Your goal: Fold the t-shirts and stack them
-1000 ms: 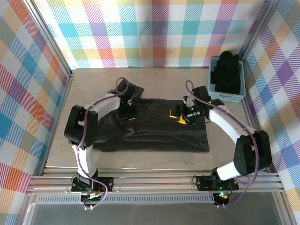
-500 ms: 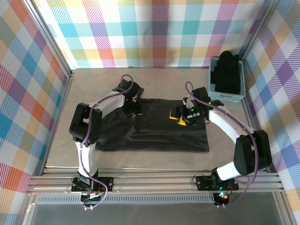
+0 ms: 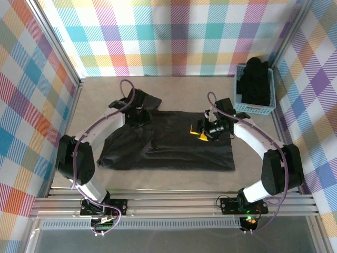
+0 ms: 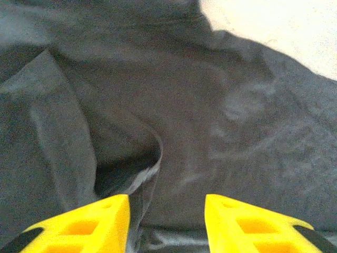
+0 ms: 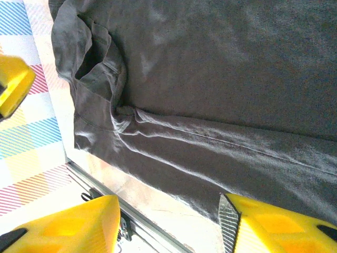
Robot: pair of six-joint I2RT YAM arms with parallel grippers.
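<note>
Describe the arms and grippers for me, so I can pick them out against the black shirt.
The left arm and right arm both have white links with bulky black joint housings, and a purple cable loops along each. The left gripper and right gripper carry bright yellow plastic fingers with moulded hollows. One right finger has a dark woven-looking pad.

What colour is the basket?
The basket is light blue; the top external view shows it best.

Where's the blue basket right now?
In the top view, the blue basket sits at the far right corner of the table, holding black t-shirts, beyond the right gripper.
</note>
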